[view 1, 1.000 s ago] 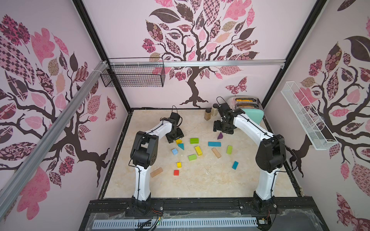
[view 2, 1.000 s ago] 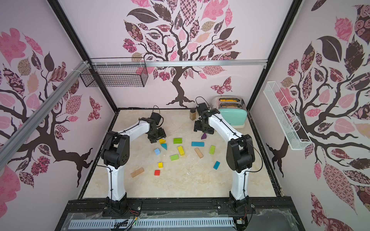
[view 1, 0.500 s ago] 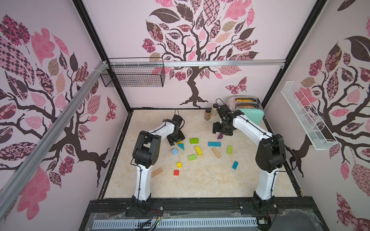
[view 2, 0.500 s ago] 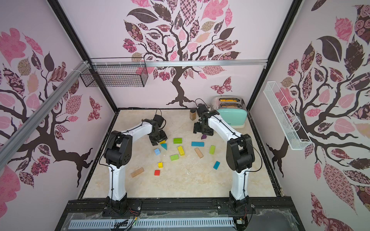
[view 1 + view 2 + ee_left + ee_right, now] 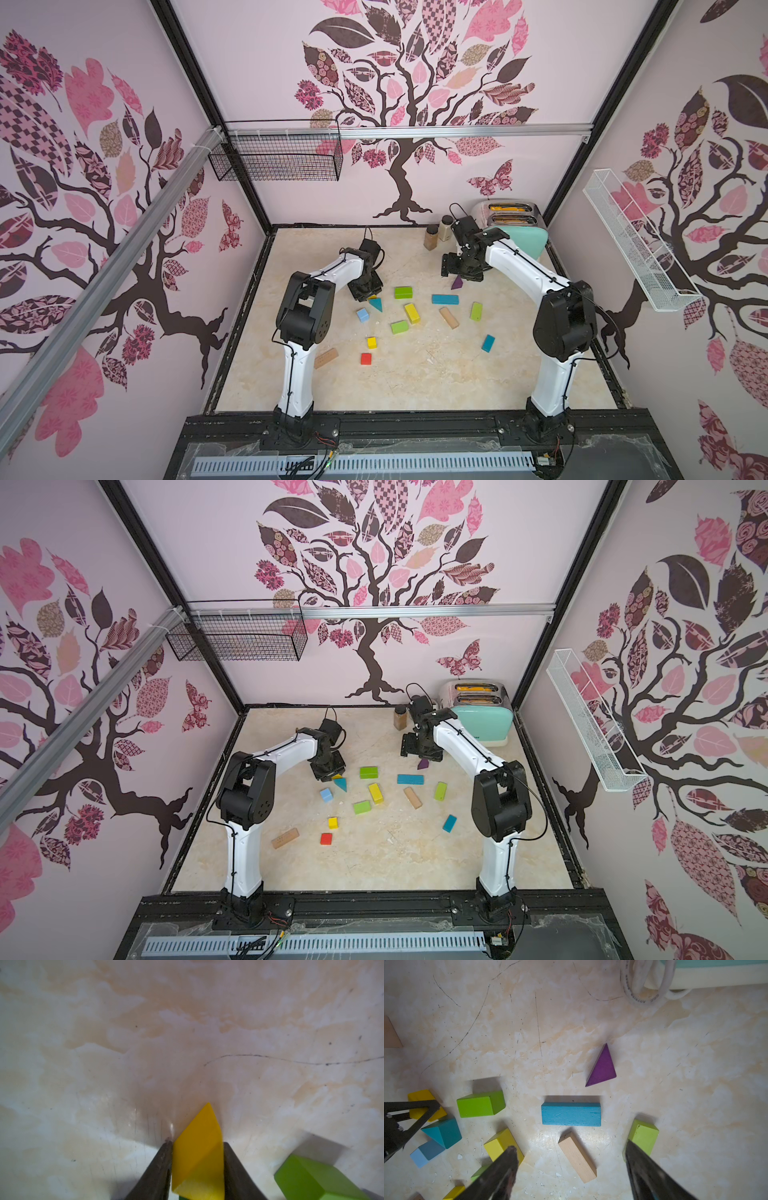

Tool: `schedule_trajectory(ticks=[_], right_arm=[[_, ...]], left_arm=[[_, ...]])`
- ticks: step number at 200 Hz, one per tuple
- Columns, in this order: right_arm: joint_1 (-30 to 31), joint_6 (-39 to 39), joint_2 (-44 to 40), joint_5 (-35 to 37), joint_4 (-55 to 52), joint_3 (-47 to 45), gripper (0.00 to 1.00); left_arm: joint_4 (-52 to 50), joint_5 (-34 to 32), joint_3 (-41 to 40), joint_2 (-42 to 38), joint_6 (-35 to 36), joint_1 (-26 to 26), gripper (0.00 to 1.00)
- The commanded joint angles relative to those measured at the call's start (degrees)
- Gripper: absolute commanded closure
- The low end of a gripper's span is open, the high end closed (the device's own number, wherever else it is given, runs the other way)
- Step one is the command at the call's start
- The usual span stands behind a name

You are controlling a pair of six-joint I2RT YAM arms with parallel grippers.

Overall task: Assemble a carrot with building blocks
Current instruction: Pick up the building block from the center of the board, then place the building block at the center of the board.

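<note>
My left gripper (image 5: 197, 1142) is low on the table, closing on a yellow wedge (image 5: 199, 1126) with both jaws at its sides. In both top views the left gripper (image 5: 365, 291) stands beside a teal wedge (image 5: 376, 304) and a light blue cube (image 5: 362, 314). The right gripper (image 5: 570, 1145) hangs open and empty above a tan bar (image 5: 577, 1157), a teal bar (image 5: 571, 1113) and a purple wedge (image 5: 602, 1068). Green blocks (image 5: 403, 292), a yellow bar (image 5: 412, 313), a red cube (image 5: 365, 358) and a small yellow cube (image 5: 371, 342) lie scattered mid-table.
Two brown-lidded jars (image 5: 431, 237) and a mint toaster (image 5: 515, 232) stand at the back right, with a coiled white cable (image 5: 645, 987) by the toaster. A tan bar with holes (image 5: 326, 358) lies near the left arm's base. A blue block (image 5: 488, 343) sits front right.
The left gripper is closing onto the yellow wedge. The right arm has hardly moved and its jaws stay wide.
</note>
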Motion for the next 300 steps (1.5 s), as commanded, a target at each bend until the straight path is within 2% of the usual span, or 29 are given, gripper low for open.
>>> schedule_trajectory(ticks=[1, 31, 55, 98, 128, 166, 224, 269, 300], right_arm=[[0.1, -0.5, -1.7, -0.4, 0.6, -0.2, 0.16], [0.1, -0.7, -1.5, -0.5, 0.6, 0.1, 0.17], [0.1, -0.8, -1.4, -0.6, 0.6, 0.3, 0.17], [0.1, -0.9, -1.2, -0.6, 0.5, 0.8, 0.17], [0.1, -1.0, -1.5, 0.1, 0.4, 1.6, 0.18], [0.1, -0.1, -2.7, 2.2, 0.2, 1.9, 0.18], [-0.1, 1.3, -6.9, 5.2, 0.6, 0.9, 0.18], [-0.1, 1.6, -9.1, 5.2, 1.0, -1.8, 0.18], [-0.2, 1.3, -10.1, 5.2, 0.9, -2.7, 0.18]], left_arm=[[-0.1, -0.8, 0.1, 1.0, 0.5, -0.2, 0.61], [-0.1, -1.5, 0.4, 0.6, 0.8, -0.3, 0.62], [-0.3, -1.7, 1.2, 0.6, 1.7, -0.3, 0.74], [-1.2, -2.4, 3.5, 0.3, 3.2, -0.3, 0.82], [-2.3, -3.3, 6.6, -0.3, 5.3, -1.1, 0.87], [-3.2, -1.4, 13.0, 0.2, 6.6, -3.0, 0.93], [-3.7, 4.8, 25.0, 8.0, 2.4, -8.7, 0.96], [-5.2, 8.3, 37.0, 18.0, 0.3, -13.2, 0.96], [-4.5, 9.1, 41.0, 22.2, -0.5, -14.7, 0.96]])
